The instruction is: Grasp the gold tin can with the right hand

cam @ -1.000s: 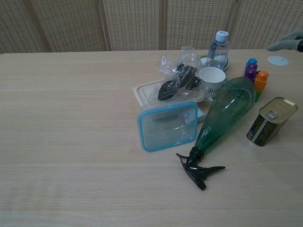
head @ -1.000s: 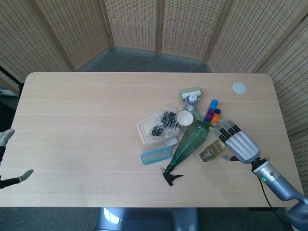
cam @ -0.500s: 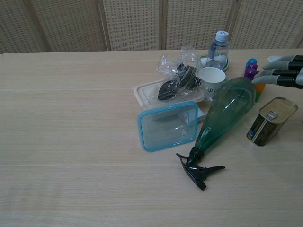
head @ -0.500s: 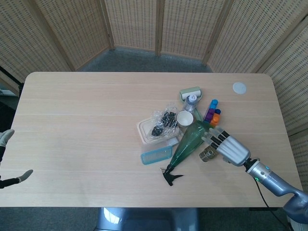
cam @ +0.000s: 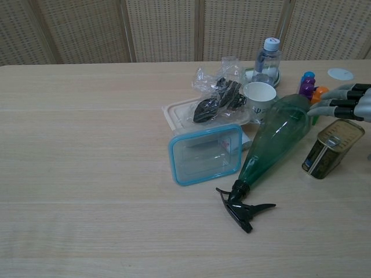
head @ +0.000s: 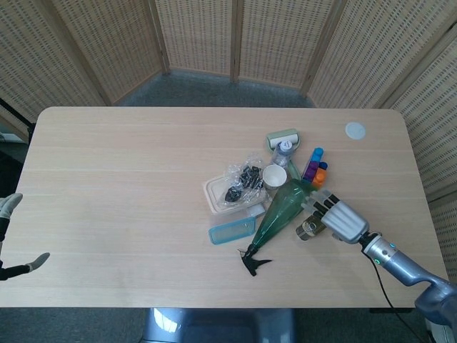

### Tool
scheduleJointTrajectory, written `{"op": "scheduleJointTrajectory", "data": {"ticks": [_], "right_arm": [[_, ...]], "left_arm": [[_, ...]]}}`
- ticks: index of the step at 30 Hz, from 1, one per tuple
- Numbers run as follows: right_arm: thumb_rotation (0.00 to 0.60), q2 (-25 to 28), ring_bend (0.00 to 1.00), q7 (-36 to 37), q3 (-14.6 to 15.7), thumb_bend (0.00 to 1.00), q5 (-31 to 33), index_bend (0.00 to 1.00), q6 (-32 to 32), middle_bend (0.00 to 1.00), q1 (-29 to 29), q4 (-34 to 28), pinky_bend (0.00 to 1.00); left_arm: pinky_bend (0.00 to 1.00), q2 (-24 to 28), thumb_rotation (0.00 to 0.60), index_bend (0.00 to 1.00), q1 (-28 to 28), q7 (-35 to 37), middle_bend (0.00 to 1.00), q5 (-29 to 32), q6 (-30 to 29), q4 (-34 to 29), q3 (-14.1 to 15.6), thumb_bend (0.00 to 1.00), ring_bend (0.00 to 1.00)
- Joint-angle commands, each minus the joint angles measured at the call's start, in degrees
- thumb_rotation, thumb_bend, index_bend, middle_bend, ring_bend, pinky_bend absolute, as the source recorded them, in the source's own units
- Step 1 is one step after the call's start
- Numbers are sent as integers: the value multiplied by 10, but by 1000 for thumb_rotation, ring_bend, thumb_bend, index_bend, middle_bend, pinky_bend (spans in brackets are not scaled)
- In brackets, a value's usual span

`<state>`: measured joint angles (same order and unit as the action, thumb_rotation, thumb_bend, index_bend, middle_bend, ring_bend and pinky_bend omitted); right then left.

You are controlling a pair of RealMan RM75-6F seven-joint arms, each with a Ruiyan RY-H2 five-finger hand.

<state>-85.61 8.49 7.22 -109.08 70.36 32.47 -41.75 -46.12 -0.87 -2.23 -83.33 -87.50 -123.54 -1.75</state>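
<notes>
The gold tin can (cam: 332, 147) lies tilted on the table at the right, beside the green spray bottle (cam: 273, 141). In the head view the can (head: 309, 229) is partly covered by my right hand (head: 335, 216), which hovers over it with fingers spread. From the chest view only the fingers (cam: 342, 105) of that hand show, reaching in from the right edge just above the can's top; contact cannot be told. My left hand (head: 8, 236) sits at the far left edge, off the table, fingers apart and holding nothing.
Left of the can lie a blue-rimmed container lid (cam: 206, 153), a tray with a crinkled plastic bag (cam: 215, 92), a white cup (cam: 259, 99), a water bottle (cam: 266, 60) and coloured toy blocks (cam: 312, 92). A white disc (head: 355, 130) lies at the far right.
My right hand has moved left and down over the can, covering more of it in the head view; its fingers dropped lower in the chest view. The can has not moved.
</notes>
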Motion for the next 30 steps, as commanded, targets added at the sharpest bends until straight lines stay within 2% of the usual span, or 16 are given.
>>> {"op": "scheduleJointTrajectory", "data": {"ticks": [1,7,11,18,25,27,30], "right_arm": [[600,-12,0,14,6,0,7,0,-1,0,-2,16,0],[600,-33,0,38,14,0,14,17,12,0,-7,52,0],[600,-50,0,57,22,0,14,162,28,0,-15,86,0],[600,-83,0,92,32,0,15,300,51,20,-23,144,0],[600,-107,26,104,37,0,16,469,84,410,-32,189,12],[600,-113,114,108,40,0,17,550,88,495,-35,199,54],[600,-119,223,112,42,0,19,632,96,570,-40,212,157]], "left_arm": [[0,0,600,0,0,-1,0,-1,0,0,1,0,0],[0,-1,600,0,1,-3,0,0,0,0,1,0,0],[0,-2,600,0,0,-4,0,0,1,0,1,0,0],[0,-6,600,0,-2,-11,0,2,6,0,2,0,0],[0,-8,600,0,-2,-12,0,3,7,-1,3,0,0],[0,-8,600,0,-2,-12,0,2,7,0,3,0,0],[0,-8,600,0,-2,-12,0,2,7,-1,3,0,0]]}}
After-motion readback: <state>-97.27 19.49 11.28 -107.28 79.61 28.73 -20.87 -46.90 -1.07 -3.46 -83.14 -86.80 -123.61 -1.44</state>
